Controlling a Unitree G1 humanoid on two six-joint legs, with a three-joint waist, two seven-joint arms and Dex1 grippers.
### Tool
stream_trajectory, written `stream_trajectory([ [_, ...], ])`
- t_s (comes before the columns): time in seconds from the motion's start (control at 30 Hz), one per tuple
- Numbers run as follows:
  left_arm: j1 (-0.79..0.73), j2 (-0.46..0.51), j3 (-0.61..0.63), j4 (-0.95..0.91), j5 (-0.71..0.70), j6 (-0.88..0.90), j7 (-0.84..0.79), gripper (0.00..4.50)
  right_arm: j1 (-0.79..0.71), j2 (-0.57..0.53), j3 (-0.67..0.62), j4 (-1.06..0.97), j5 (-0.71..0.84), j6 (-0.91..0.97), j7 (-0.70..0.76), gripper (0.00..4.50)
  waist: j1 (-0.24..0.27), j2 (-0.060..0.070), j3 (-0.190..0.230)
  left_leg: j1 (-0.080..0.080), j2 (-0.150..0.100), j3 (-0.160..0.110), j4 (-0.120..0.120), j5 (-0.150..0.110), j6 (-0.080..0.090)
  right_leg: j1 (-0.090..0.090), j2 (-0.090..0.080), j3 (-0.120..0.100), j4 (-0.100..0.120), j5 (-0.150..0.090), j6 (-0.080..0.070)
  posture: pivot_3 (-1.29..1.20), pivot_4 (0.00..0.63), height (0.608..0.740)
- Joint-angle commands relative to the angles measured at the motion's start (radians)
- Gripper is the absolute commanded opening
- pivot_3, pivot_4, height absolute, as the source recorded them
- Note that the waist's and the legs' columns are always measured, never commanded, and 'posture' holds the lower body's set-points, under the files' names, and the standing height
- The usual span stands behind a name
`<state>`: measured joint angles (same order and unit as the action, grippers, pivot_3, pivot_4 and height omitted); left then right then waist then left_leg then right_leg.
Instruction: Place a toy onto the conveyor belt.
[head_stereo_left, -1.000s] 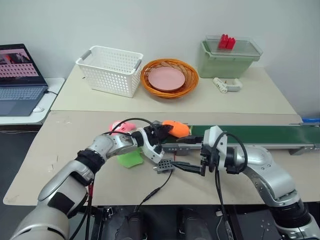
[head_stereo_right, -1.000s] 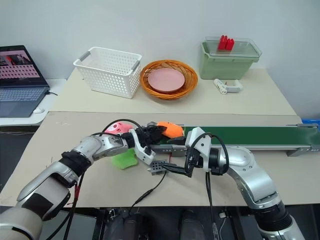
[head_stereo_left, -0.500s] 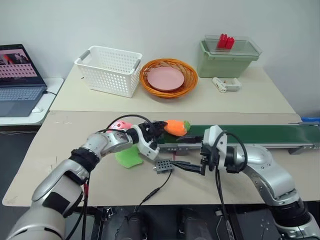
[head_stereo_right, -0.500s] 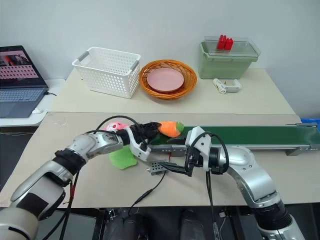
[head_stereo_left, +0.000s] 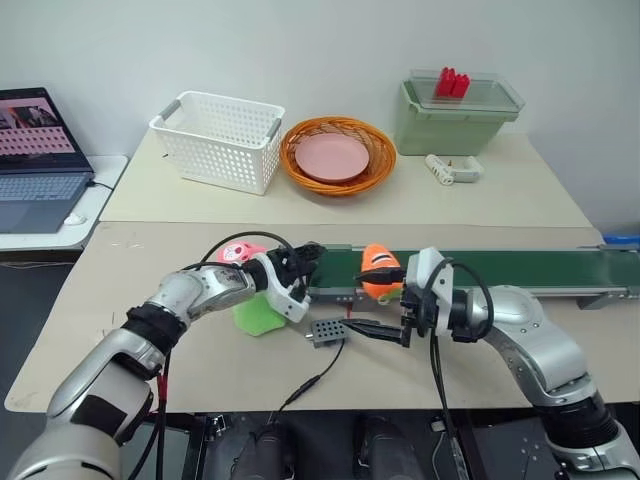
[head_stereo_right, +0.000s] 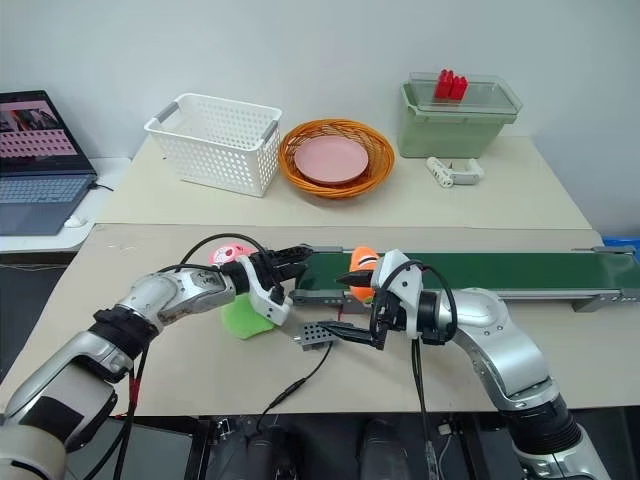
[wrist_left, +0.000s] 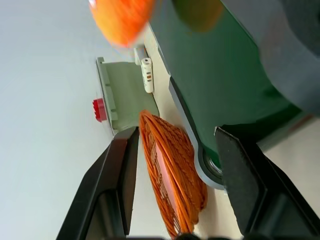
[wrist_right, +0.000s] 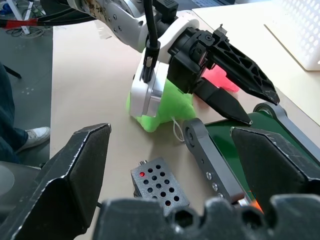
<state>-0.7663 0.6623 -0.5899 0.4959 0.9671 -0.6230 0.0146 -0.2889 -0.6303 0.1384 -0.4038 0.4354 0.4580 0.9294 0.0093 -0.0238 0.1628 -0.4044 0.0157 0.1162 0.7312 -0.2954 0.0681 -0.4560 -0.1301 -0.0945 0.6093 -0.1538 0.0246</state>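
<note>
Both arms: silver-grey metal shells w/ black joint sections, black cables looped alongside. White wrist housings. Left gripper (head_stereo_left: 305, 257) & right gripper (head_stereo_left: 375, 329): two black fingers each. Red tape band on left arm.

Three plush toys: one orange toy (head_stereo_left: 379, 268), one pink (head_stereo_left: 240, 253), one lime green (head_stereo_left: 258, 315). One conveyor belt (head_stereo_left: 520, 268), two baskets, one laptop (head_stereo_left: 38, 160), one lidded green bin (head_stereo_left: 458, 112), two grippers.
</note>
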Motion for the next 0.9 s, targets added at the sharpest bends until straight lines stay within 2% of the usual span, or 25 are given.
stream_trajectory([
  [0.03,0.007,0.014,0.132,-0.005,-0.171,0.082,-0.105,2.59,0.007,0.002,-0.015,-0.033,0.006,-0.017,-0.002,4.50,0.001,0.000,0.000,0.000,0.000,0.000,0.000,0.000,-0.001,0.000,0.000,0.000,0.000,0.000,0.000,0.00,0.150,0.740],
  [0.13,0.045,0.006,0.243,-0.071,-0.379,0.176,-0.266,2.59,0.015,-0.005,-0.020,-0.039,0.006,-0.015,-0.002,4.50,0.001,0.000,0.000,-0.001,0.000,0.000,0.000,0.001,-0.001,0.000,0.000,0.000,0.001,0.000,0.000,0.00,0.150,0.740],
  [0.2,0.103,-0.028,0.349,-0.161,-0.575,0.354,-0.408,2.59,0.019,-0.012,-0.031,-0.049,0.012,-0.009,-0.002,4.50,0.000,0.000,0.000,-0.001,0.000,0.000,0.000,0.001,-0.001,0.000,0.000,0.000,0.001,0.000,0.000,0.00,0.150,0.740],
  [0.27,0.161,-0.069,0.451,-0.284,-0.775,0.592,-0.539,2.59,0.023,-0.019,-0.043,-0.060,0.018,-0.003,-0.005,4.50,0.000,0.000,0.000,-0.001,0.000,0.000,0.000,0.001,-0.001,0.000,0.000,0.000,0.001,0.000,0.001,0.00,0.150,0.740],
  [0.3,0.186,-0.101,0.529,-0.372,-0.920,0.794,-0.584,2.59,0.025,-0.023,-0.049,-0.065,0.021,0.000,-0.009,4.50,0.000,0.000,0.000,-0.002,0.000,0.000,0.000,0.001,-0.001,0.000,0.000,0.000,0.001,0.000,0.001,0.00,0.150,0.740],
  [0.4,0.244,-0.161,0.701,-0.548,-1.136,1.142,-0.579,2.59,0.037,-0.024,-0.065,-0.079,0.020,0.007,-0.035,4.50,-0.001,0.000,0.000,-0.002,0.000,-0.001,0.002,0.001,-0.002,0.000,0.001,0.000,0.002,-0.001,0.002,0.00,0.150,0.740],
  [0.5,0.301,-0.229,0.853,-0.666,-1.232,1.304,-0.466,2.59,0.044,0.001,-0.090,-0.070,-0.002,0.013,-0.105,4.50,-0.001,0.000,0.000,-0.001,0.000,-0.002,0.002,0.002,-0.003,0.001,0.001,0.001,0.001,-0.003,0.005,0.00,0.150,0.740],
  [0.6,0.378,-0.289,0.979,-0.744,-1.236,1.360,-0.328,2.59,0.030,0.040,-0.105,0.016,-0.094,0.012,-0.242,4.50,-0.004,0.000,0.000,0.004,0.000,-0.002,0.001,0.002,-0.004,0.004,0.001,0.003,0.001,-0.003,0.005,0.00,0.150,0.740],
  [0.73,0.450,-0.326,1.134,-0.743,-1.257,1.322,-0.218,2.59,0.016,0.098,-0.157,0.126,-0.174,-0.026,-0.390,4.50,-0.004,0.000,0.000,0.009,-0.001,-0.002,0.000,0.002,-0.005,0.010,0.002,0.003,0.000,-0.003,0.004,0.00,0.150,0.740],
  [0.83,0.488,-0.312,1.181,-0.706,-1.241,1.256,-0.182,2.59,0.008,0.120,-0.174,0.168,-0.212,-0.042,-0.445,4.50,-0.001,0.000,0.000,0.009,-0.001,-0.002,0.000,0.002,-0.005,0.010,0.002,0.003,0.000,-0.002,0.000,0.00,0.150,0.740],
  [0.9,0.529,-0.301,1.213,-0.655,-1.213,1.149,-0.167,2.59,0.006,0.151,-0.200,0.183,-0.205,-0.062,-0.475,4.50,0.000,0.000,0.000,0.009,-0.001,-0.002,-0.001,0.002,-0.005,0.010,0.001,0.003,0.000,-0.002,0.000,0.00,0.150,0.740],
])
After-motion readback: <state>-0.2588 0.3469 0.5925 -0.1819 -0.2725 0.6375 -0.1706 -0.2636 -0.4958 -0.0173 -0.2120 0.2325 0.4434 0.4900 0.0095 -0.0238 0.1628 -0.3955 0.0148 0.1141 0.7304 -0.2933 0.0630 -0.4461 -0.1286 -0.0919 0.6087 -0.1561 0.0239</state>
